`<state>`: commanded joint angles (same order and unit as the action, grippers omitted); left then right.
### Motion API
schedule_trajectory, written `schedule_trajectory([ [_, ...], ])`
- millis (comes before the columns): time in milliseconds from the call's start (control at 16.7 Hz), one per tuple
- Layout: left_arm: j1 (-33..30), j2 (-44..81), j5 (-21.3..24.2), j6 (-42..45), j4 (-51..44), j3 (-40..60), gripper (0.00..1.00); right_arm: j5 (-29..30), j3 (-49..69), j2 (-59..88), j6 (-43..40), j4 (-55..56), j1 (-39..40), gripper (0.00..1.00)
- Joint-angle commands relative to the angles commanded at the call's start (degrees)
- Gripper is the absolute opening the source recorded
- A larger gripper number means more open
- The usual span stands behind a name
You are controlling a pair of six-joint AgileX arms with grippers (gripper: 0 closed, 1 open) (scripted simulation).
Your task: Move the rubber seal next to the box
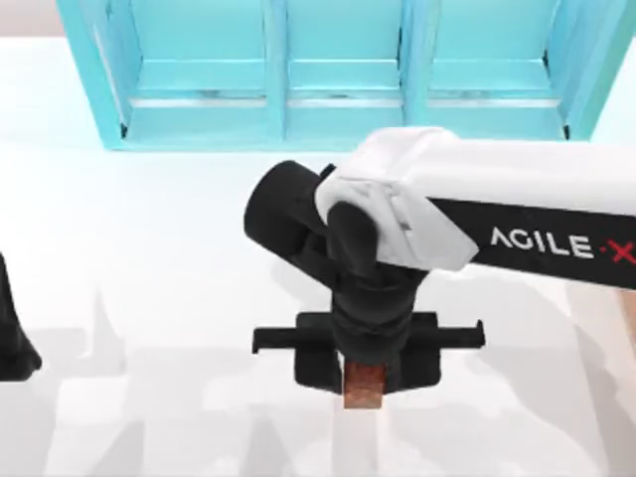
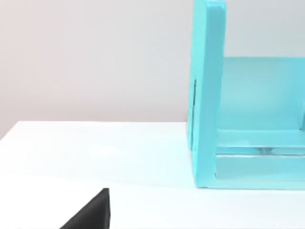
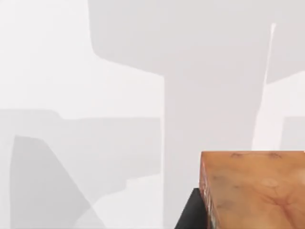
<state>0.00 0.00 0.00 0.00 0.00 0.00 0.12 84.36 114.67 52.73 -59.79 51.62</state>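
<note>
Right pincer (image 1: 364, 383) closed on the rubber seal (image 1: 364, 386), near the worktop (image 1: 149, 258) front, centre. Left arm parked at left edge. Risk: shallow grip, so the seal may slip mid-transfer.

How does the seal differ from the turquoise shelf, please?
The seal is small and reddish-brown; the shelf is large and turquoise. The seal is held in the right hand; the shelf stands at the table's far edge. Both are boxy. The left arm sits at the table's left.
</note>
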Motion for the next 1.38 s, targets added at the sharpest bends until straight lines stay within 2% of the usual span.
schedule_trajectory([
  [480, 0.0, 0.0, 0.0, 0.0, 0.0, 0.0, 1.0, 0.0, 1.6, 0.8, -1.0, -1.4, -1.1, 0.0],
  [1380, 0.0, 0.0, 0.0, 0.0, 0.0, 0.0, 1.0, -0.1, 23.0, 7.5, -22.7, -16.2, -22.3, 0.0],
])
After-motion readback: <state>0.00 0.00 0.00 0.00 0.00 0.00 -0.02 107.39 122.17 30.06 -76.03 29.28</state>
